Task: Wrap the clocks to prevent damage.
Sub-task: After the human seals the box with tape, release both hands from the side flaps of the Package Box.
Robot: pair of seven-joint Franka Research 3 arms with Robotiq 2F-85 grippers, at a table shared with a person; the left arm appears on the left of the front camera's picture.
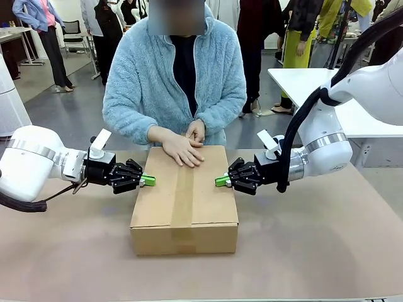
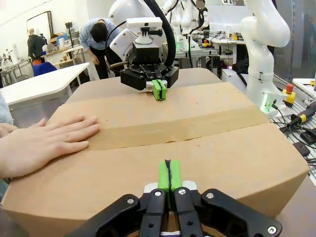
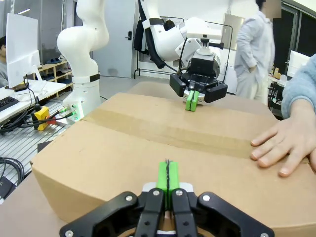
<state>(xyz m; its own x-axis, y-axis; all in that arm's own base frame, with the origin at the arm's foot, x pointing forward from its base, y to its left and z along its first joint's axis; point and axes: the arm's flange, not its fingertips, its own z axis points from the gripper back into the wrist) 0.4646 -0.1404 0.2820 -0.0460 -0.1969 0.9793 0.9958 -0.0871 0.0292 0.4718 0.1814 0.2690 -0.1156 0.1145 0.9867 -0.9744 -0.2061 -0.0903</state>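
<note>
The left gripper is fully closed, holds nothing, and its green tips touch the left side of the box. The box is taped shut, so I cannot tell where the clocks are. The person's hands press its far top. The right gripper, also closed and empty, touches the right side

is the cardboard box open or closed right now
Closed. The cardboard box has its flaps down flat, a tape strip over the seam, and the person's hands pressing on it.
</note>
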